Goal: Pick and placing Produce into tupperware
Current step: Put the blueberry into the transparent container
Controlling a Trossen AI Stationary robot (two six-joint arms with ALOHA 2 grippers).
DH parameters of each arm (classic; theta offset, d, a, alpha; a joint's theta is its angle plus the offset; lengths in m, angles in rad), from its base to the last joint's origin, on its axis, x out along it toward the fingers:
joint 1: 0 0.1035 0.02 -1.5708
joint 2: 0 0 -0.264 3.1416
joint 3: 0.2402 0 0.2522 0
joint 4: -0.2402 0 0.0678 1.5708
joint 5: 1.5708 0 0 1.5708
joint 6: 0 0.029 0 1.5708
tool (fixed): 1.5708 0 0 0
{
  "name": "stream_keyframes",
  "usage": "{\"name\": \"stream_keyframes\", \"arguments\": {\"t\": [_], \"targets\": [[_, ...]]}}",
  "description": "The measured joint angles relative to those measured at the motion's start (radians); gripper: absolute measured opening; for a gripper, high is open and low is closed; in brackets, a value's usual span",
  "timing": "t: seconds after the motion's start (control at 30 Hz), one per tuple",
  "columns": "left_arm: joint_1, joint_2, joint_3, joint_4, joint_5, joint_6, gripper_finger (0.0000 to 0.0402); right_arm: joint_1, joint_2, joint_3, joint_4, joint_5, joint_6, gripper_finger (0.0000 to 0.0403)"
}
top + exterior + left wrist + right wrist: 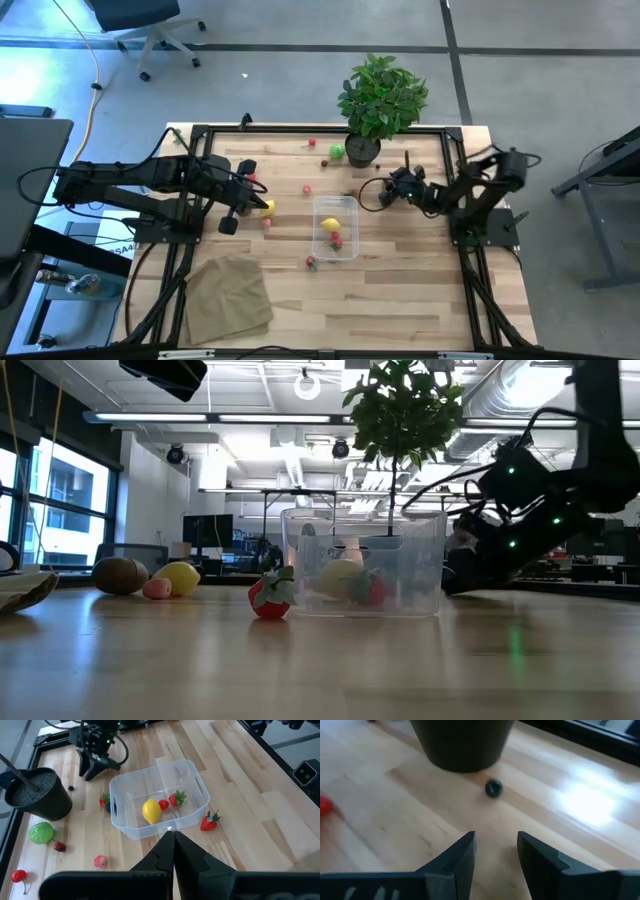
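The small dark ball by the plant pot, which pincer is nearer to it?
Right. The right pincer points at the small dark ball, just short of it beside the plant pot. The left pincer is across the table, beyond the tupperware.

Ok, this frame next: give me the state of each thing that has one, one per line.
tupperware: upright, no lid, partly filled.
lemon: inside the tupperware.
strawberry: on the table, just outside the tupperware.
left pincer: shut, empty, raised over the table.
right pincer: open, empty, low by the plant pot.
cloth: lying flat, rumpled.
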Motion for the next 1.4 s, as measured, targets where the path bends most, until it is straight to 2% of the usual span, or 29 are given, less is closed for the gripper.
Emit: {"name": "stream_keyframes", "arguments": {"t": [0.17, 0.33, 0.77, 0.93, 1.4], "targets": [[0.000, 0.000, 0.000, 0.000, 0.000, 0.000, 0.0001, -0.028, 0.128, 0.038, 0.132, -0.044, -0.012, 0.0140], [0.000, 0.000, 0.000, 0.000, 0.000, 0.000, 0.0001, -0.046, 0.187, 0.042, 0.208, -0.056, 0.000, 0.0140], [0.000, 0.000, 0.000, 0.000, 0.000, 0.000, 0.0001, -0.110, 0.194, 0.087, 0.181, -0.113, -0.029, 0.0140], [0.000, 0.000, 0.000, 0.000, 0.000, 0.000, 0.0001, -0.112, 0.192, 0.124, 0.110, -0.090, -0.028, 0.0140], [0.000, 0.000, 0.000, 0.000, 0.000, 0.000, 0.0001, -0.112, 0.193, 0.129, 0.092, -0.069, -0.005, 0.0137]]}}
